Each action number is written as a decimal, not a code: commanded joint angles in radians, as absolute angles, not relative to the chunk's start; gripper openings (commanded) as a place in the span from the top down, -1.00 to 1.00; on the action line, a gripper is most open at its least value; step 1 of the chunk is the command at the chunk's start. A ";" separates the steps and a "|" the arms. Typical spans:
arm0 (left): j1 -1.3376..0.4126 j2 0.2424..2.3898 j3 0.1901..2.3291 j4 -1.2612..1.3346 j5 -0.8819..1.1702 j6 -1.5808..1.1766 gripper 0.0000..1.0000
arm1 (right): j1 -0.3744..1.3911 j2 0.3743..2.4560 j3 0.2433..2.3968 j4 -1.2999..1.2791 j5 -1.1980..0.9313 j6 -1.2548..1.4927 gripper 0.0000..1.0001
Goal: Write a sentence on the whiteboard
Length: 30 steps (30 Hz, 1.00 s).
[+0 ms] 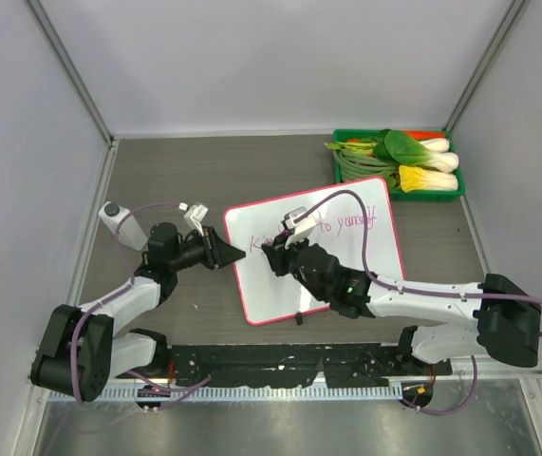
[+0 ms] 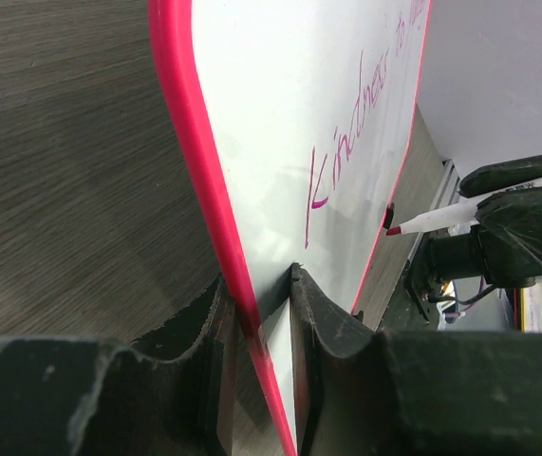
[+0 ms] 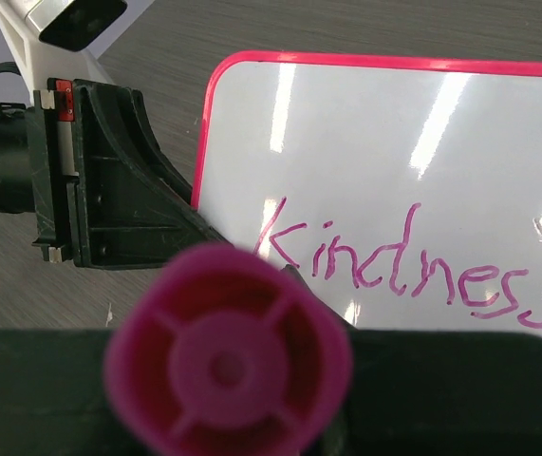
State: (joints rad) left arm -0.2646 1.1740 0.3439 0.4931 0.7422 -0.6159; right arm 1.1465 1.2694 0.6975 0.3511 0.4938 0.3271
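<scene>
The whiteboard (image 1: 280,290), white with a pink frame, lies slanted at the table's middle. My left gripper (image 1: 235,254) is shut on its left edge. In the left wrist view the jaws (image 2: 261,304) pinch the pink frame of the whiteboard (image 2: 280,104). The sentence (image 1: 346,225) reads "Kindness to yourself" in pink cursive, and its first word shows as sentence (image 3: 403,271) on the whiteboard (image 3: 394,133). My right gripper (image 1: 275,252) is shut on a pink marker (image 2: 432,218) over the board's left part. The marker's end cap (image 3: 228,356) hides its tip in the right wrist view. I cannot tell whether the tip touches the board.
A green tray (image 1: 429,196) of vegetables stands at the back right, just beyond the board's far corner. A small black clip (image 1: 298,317) sits on the board's near edge. Grey walls close in the table at the left, right and back.
</scene>
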 commanded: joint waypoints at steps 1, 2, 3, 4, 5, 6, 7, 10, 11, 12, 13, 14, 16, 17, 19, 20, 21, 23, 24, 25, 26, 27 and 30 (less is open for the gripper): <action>-0.284 1.189 0.348 0.448 0.729 -0.543 1.00 | 1.154 1.241 0.713 0.391 0.529 0.331 0.97; -0.284 1.187 0.347 0.448 0.729 -0.545 1.00 | 1.154 1.244 0.712 0.391 0.532 0.330 0.98; -0.284 1.187 0.347 0.448 0.729 -0.545 1.00 | 1.154 1.250 0.713 0.391 0.535 0.331 0.97; -0.285 1.187 0.345 0.449 0.729 -0.543 1.00 | 1.154 1.253 0.715 0.396 0.538 0.333 0.97; -0.284 1.187 0.345 0.449 0.727 -0.546 1.00 | 1.154 1.262 0.715 0.400 0.535 0.331 0.97; -0.285 1.186 0.345 0.449 0.729 -0.543 1.00 | 1.155 1.266 0.718 0.400 0.535 0.334 0.97; -0.284 1.187 0.345 0.449 0.729 -0.546 1.00 | 1.154 1.273 0.722 0.400 0.535 0.333 0.98; -0.284 1.187 0.347 0.448 0.727 -0.545 1.00 | 1.154 1.284 0.729 0.405 0.540 0.334 0.97; -0.284 1.189 0.347 0.448 0.729 -0.545 1.00 | 1.154 1.288 0.733 0.405 0.538 0.333 0.97; -0.284 1.190 0.347 0.449 0.729 -0.545 1.00 | 1.154 1.293 0.738 0.402 0.535 0.331 0.97; -0.284 1.190 0.347 0.449 0.729 -0.545 1.00 | 1.154 1.295 0.741 0.403 0.532 0.331 0.97; -0.284 1.192 0.347 0.449 0.729 -0.545 1.00 | 1.154 1.301 0.745 0.402 0.534 0.328 0.98; -0.284 1.190 0.348 0.448 0.730 -0.545 1.00 | 1.154 1.316 0.752 0.396 0.537 0.328 0.98; -0.284 1.192 0.348 0.448 0.730 -0.545 1.00 | 1.154 1.321 0.753 0.390 0.543 0.330 0.98; -0.284 1.186 0.347 0.448 0.729 -0.545 1.00 | 1.154 1.331 0.758 0.384 0.543 0.331 0.98; -0.285 1.186 0.345 0.448 0.727 -0.545 1.00 | 1.154 1.338 0.759 0.383 0.546 0.333 0.98; -0.284 1.187 0.347 0.448 0.727 -0.545 1.00 | 1.154 1.342 0.761 0.380 0.546 0.331 0.97; -0.284 1.189 0.350 0.445 0.732 -0.545 1.00 | 1.154 1.353 0.765 0.374 0.551 0.328 0.97; -0.284 1.190 0.350 0.443 0.733 -0.545 1.00 | 1.154 1.362 0.767 0.376 0.552 0.330 0.98; -0.284 1.189 0.348 0.445 0.732 -0.545 1.00 | 1.154 1.364 0.767 0.374 0.555 0.331 0.98; -0.284 1.187 0.347 0.445 0.730 -0.543 1.00 | 1.154 1.371 0.770 0.368 0.554 0.330 0.98; -0.284 1.186 0.345 0.445 0.729 -0.545 1.00 | 1.154 1.377 0.775 0.364 0.552 0.328 0.97; -0.284 1.184 0.348 0.443 0.729 -0.543 1.00 | 1.154 1.390 0.784 0.356 0.545 0.328 0.97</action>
State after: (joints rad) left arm -0.2646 1.1740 0.3439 0.4923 0.7418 -0.6159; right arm 1.1465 1.3766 0.7334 0.3405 0.5205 0.3271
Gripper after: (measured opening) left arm 0.271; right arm 0.204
